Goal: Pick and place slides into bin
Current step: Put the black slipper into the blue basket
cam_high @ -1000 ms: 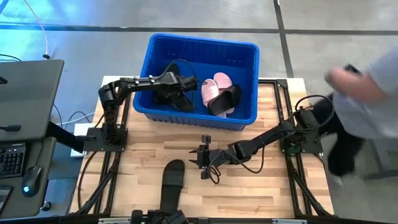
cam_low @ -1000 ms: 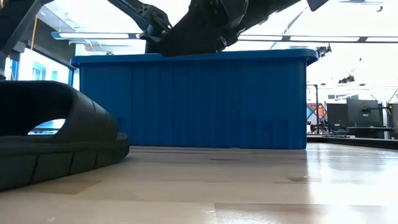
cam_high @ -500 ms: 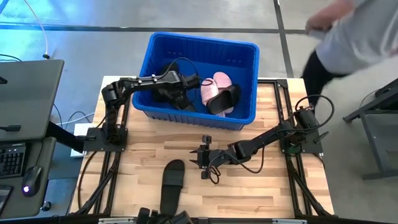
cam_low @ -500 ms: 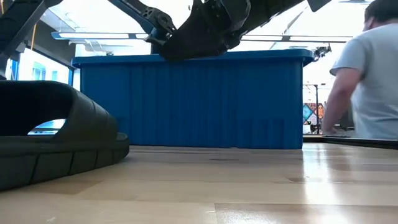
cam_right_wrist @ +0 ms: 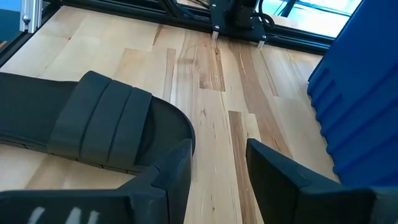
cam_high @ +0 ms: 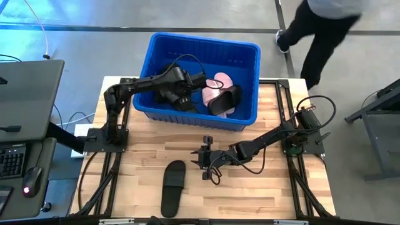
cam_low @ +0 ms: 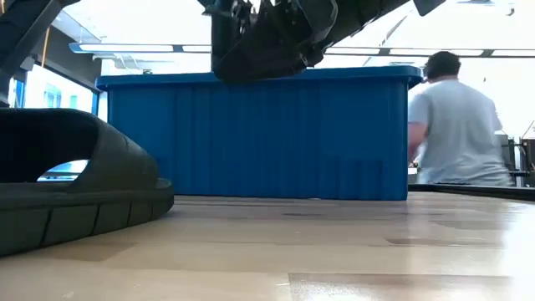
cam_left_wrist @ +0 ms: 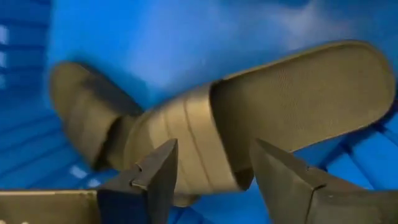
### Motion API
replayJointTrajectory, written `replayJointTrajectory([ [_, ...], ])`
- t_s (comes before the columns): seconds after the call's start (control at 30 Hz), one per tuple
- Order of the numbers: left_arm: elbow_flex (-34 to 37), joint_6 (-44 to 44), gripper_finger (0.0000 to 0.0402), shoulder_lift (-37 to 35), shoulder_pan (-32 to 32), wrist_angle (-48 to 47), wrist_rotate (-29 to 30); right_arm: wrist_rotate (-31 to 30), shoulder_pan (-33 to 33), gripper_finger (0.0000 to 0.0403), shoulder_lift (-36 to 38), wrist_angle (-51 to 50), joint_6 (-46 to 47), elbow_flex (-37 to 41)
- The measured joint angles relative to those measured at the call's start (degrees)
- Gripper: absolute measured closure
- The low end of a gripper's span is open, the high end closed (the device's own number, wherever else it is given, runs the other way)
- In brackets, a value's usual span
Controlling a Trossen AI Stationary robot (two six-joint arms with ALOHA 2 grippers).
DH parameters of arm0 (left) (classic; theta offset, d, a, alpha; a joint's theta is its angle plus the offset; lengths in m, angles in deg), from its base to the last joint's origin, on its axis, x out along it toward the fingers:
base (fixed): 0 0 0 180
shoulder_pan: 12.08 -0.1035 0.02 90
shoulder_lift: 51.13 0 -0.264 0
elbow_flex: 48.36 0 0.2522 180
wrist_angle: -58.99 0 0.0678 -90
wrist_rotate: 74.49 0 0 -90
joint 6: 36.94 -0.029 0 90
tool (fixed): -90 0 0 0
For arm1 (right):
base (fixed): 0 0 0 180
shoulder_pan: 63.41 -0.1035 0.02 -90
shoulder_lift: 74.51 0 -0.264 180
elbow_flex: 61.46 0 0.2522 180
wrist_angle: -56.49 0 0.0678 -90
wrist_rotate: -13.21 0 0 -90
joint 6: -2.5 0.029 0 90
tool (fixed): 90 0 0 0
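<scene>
The left gripper [cam_high: 199,80] hangs over the blue bin [cam_high: 249,53] at the frame's top middle, its claw wide open, holding nothing, so a black slide [cam_left_wrist: 249,112] lies loose inside. The right gripper [cam_high: 199,157] waits open and empty near the last black slide [cam_high: 173,186], bottom middle.

The bin [cam_high: 199,47] takes up the desk's [cam_high: 269,187] far middle, its rim a wall to anything coming in low. Inside, black slides [cam_high: 175,97] fill the left part, pink ones [cam_high: 215,86] and another black slide [cam_high: 225,100] the right; the far strip of floor is bare. The left pincer [cam_high: 199,80] reaches in over the left rim. The right pincer [cam_high: 195,157] hangs low mid-desk, a black slide [cam_high: 172,187] just beside it. The desk's right part is open wood.
</scene>
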Motion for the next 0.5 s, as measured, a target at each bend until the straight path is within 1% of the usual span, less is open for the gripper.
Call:
replayJointTrajectory([
  [0.13, -5.81, -1.51, 0.0225, -0.07, 3.32, -5.55, 1.31, 0.11, -0.01, 0.0261, 0.0, -0.58, 0.42, 0.0],
  [0.3, -14.59, -2.61, 0.0241, -0.15, 8.01, -15.61, 3.6, 2.79, -0.01, 0.0261, 0.0, -2.51, 0.54, 0.0],
  [0.37, -16.94, -3.85, 0.0247, -0.83, 10.19, -14.71, 4.73, 4.08, -0.06, 0.0261, 0.0, -3.13, 1.84, 0.0],
  [0.5, -21.09, -6.56, 0.0256, -3.59, 15.51, -14.84, 3.86, 6.43, -0.17, 0.0261, 0.0, -3.48, 3.01, 0.0],
])
